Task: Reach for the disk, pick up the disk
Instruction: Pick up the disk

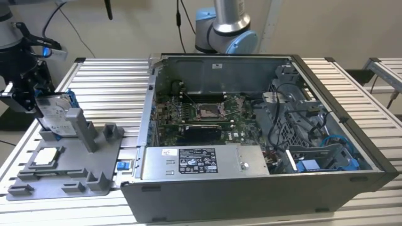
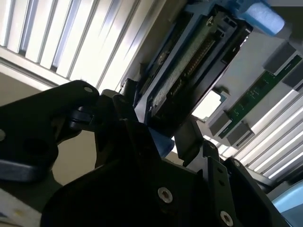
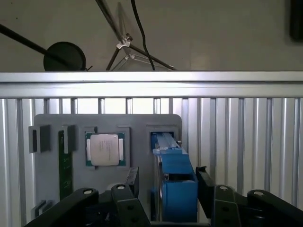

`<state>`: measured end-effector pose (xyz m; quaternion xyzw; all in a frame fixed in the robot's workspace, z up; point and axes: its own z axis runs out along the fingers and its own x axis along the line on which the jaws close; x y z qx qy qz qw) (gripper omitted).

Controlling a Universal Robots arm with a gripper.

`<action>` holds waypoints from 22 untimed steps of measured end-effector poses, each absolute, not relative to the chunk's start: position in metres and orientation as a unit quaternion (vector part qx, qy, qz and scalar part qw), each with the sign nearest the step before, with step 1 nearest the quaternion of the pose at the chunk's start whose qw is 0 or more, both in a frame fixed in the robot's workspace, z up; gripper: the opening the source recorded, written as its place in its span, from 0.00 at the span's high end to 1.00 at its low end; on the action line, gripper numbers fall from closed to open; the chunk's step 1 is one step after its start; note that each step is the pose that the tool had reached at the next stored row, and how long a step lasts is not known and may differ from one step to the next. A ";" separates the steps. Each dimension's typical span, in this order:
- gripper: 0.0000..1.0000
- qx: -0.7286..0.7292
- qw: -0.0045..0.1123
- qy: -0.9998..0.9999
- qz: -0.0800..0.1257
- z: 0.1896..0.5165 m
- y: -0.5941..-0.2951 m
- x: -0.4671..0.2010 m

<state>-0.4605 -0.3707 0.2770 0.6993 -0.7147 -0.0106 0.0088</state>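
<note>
pincer (image 3: pixel 168 182) flanks disk (image 3: pixel 174 166), perhaps gripping

Disk (image 1: pixel 52 111): lower edge hidden behind the grey holder (image 1: pixel 94 160), at the exterior view's left.
Arm (image 1: pixel 14 61): cut off by the upper-left frame edge.

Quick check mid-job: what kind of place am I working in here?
Looks like a robotic PC assembly or teardown bench: an open computer case with its motherboard exposed, a grey parts fixture holding the disk and a processor chip, all on a slatted aluminium table.
</note>
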 end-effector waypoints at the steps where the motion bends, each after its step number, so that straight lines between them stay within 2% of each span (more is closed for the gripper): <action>1: 0.00 0.699 0.009 -0.715 -0.011 0.275 -0.371 -0.461; 13: 0.00 0.699 0.009 -0.715 -0.012 0.256 -0.371 -0.461; 22: 0.00 0.700 0.007 -0.714 -0.013 0.265 -0.371 -0.461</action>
